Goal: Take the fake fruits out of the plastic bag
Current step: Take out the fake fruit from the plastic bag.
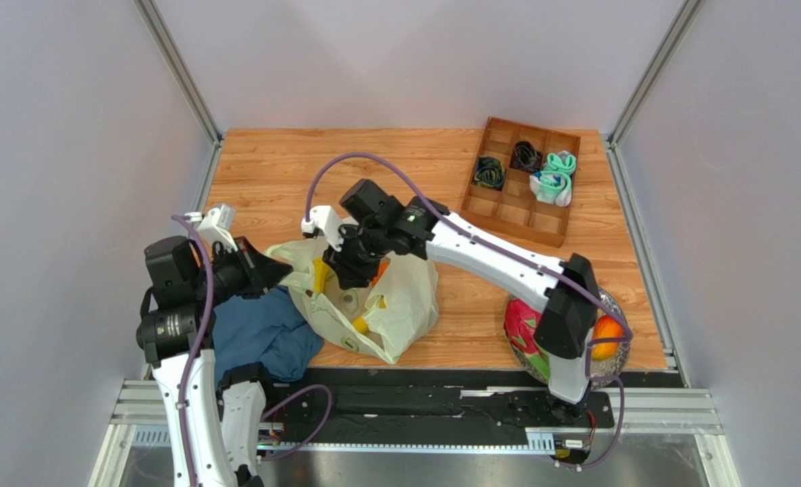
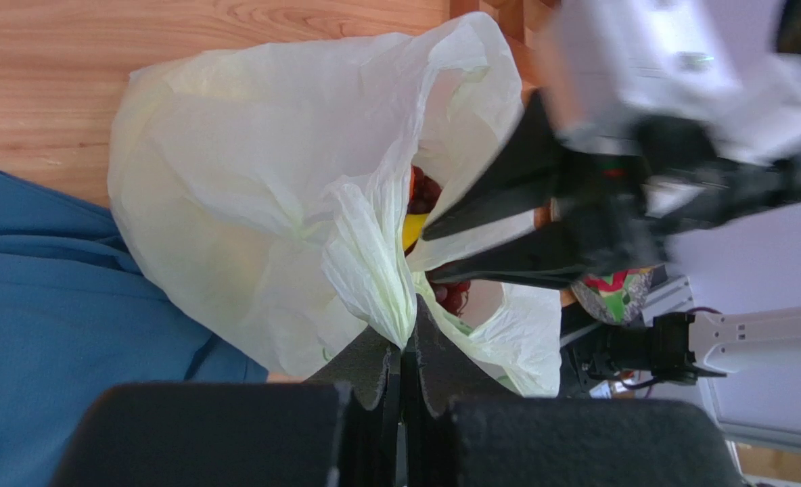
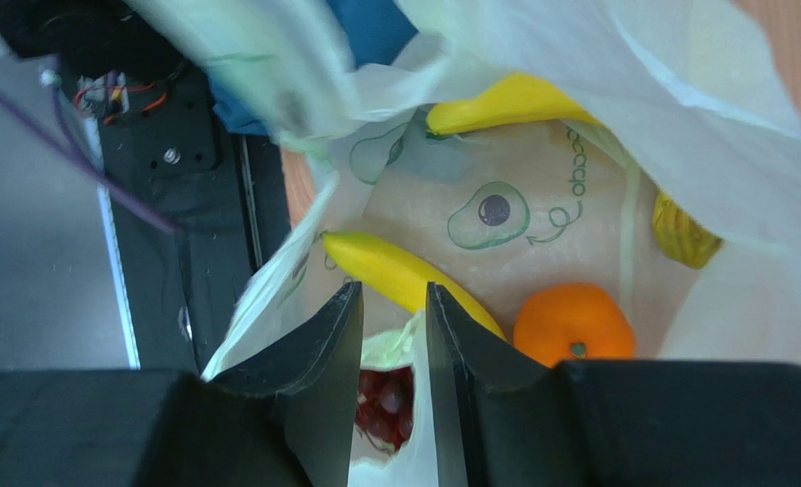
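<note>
The pale plastic bag (image 1: pixel 405 304) lies at the table's near middle with its mouth held up. My left gripper (image 1: pixel 285 274) is shut on the bag's rim (image 2: pixel 407 345), pinching a bunched fold. Inside the mouth, my right gripper (image 1: pixel 349 276) has its jaws part open and empty, short of dark red grapes (image 3: pixel 384 401), with a fold of bag film beside them (image 3: pixel 392 294). Inside the bag I see yellow bananas (image 3: pixel 405 274), an orange (image 3: pixel 574 323) and a yellow lemon (image 3: pixel 684 233). A pink dragon fruit (image 1: pixel 521 325) and another orange (image 1: pixel 606 338) rest in a bowl (image 1: pixel 618 357).
A blue cloth (image 1: pixel 257 340) lies under the bag's left side. A wooden divided tray (image 1: pixel 496 203) holding rolled socks stands at the back right. The bowl sits beside the right arm's base, near the table's front edge.
</note>
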Controlling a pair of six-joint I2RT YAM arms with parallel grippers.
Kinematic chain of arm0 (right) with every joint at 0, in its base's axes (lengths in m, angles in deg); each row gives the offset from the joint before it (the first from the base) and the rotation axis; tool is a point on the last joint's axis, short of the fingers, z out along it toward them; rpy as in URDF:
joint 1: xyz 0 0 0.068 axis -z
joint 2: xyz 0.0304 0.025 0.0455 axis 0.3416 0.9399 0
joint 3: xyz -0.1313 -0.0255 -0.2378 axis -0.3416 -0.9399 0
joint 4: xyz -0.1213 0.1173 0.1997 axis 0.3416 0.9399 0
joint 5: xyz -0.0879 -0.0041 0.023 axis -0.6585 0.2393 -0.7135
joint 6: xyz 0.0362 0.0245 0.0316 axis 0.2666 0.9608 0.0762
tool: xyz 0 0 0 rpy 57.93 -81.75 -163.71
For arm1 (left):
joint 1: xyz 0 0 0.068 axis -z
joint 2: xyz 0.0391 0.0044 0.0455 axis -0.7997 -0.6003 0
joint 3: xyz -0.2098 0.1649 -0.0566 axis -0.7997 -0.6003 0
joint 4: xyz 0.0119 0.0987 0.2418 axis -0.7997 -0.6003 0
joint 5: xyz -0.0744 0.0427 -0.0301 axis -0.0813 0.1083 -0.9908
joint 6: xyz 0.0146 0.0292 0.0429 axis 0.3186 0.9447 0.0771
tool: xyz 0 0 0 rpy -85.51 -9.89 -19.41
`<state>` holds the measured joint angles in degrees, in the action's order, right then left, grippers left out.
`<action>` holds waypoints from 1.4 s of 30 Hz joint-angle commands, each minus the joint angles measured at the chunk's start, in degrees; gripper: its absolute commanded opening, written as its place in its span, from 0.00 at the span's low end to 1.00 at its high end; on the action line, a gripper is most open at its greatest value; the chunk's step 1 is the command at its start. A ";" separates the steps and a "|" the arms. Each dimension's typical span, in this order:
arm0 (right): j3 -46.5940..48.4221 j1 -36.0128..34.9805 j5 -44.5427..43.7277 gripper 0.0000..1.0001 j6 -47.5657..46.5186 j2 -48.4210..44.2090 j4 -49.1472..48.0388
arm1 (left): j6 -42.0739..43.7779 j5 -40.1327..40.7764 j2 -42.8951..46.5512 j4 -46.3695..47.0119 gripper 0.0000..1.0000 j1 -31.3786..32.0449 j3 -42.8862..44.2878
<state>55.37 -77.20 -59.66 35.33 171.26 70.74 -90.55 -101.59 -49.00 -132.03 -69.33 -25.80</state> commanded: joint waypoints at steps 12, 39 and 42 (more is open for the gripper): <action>19.52 0.72 -15.40 0.91 34.35 21.55 -8.32 | 11.24 -11.94 -0.20 -19.75 0.00 -1.00 9.22; 17.43 2.56 -5.12 0.11 26.55 16.57 -8.94 | 7.31 -6.71 -1.87 -7.65 0.00 -1.09 4.82; 15.40 2.74 -2.57 0.10 20.57 11.73 -4.22 | 5.73 -3.37 -3.72 -1.23 0.00 -1.00 6.05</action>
<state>71.54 -75.33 -68.56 65.58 194.71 64.60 -80.98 -110.35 -50.68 -145.23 -70.08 -21.19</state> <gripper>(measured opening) 0.343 0.010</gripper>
